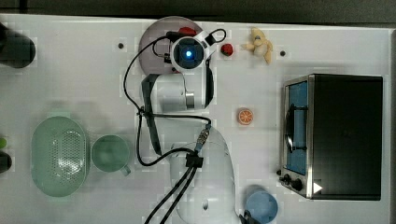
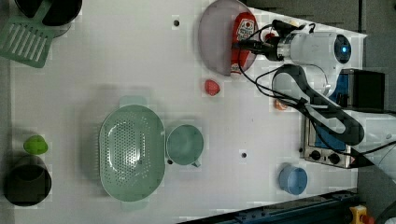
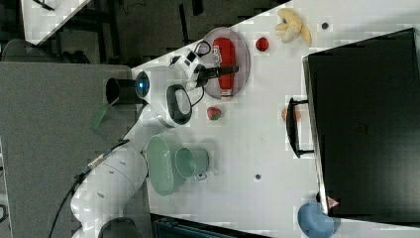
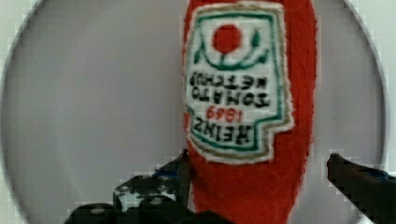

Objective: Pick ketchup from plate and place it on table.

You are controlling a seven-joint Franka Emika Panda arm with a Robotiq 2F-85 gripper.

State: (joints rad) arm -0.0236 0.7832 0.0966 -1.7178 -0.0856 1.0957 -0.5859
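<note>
On the lilac plate point(image 4: 93, 93) at the table's point(image 2: 116, 60) far edge we see the ketchup point(image 4: 247, 107) lying flat, label up; our gripper point(image 4: 261, 172) hangs over it with fingers spread wide, one on each side of the bottle, not clamped

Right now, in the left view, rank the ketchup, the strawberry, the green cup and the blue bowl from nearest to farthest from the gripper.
1. Ketchup, lying on the plate, at the gripper.
2. Strawberry, on the table below the plate.
3. Green cup, beside the basket.
4. Blue bowl, toward the left view's lower right.
</note>
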